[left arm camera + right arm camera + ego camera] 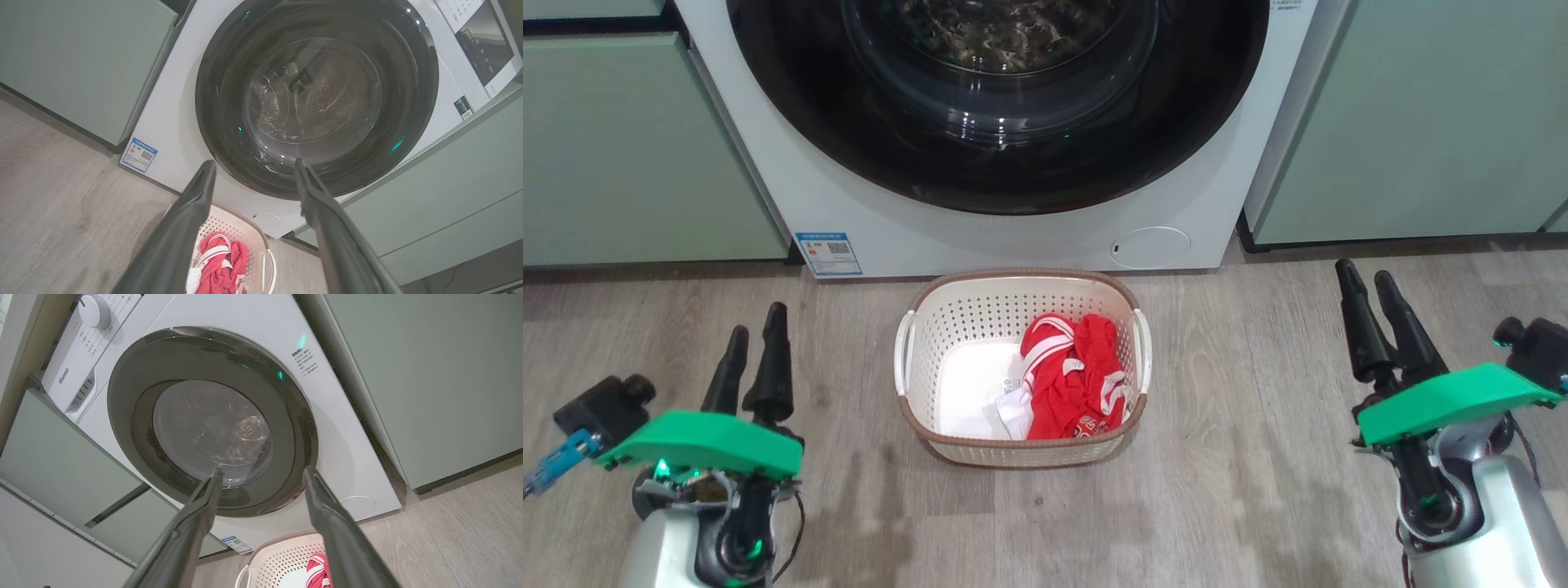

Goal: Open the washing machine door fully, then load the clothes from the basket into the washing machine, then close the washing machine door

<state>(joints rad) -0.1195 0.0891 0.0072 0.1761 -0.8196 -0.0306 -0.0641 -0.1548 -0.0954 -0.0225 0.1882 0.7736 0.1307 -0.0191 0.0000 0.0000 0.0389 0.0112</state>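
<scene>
The white washing machine (1029,237) stands straight ahead, and its round black-rimmed door (996,98) is shut flat against the front. On the floor before it sits the cream basket (931,343), with red clothes (1078,376) and a white piece heaped at its right side. My left gripper (756,322) hangs open at the lower left, well clear of the basket. On the lower right my right gripper (1364,278) is open too, nothing between its fingers. The door (318,98) and clothes (220,261) appear in the left wrist view; the door (212,424) and basket (282,559) appear in the right wrist view.
Pale green cabinets (629,147) flank the machine on the left, and more green cabinets (1421,122) close in on the right. Wood-look floor (1241,457) spreads around the basket and between both arms. A blue energy sticker (827,253) and round filter cover (1150,247) mark the machine's lower front.
</scene>
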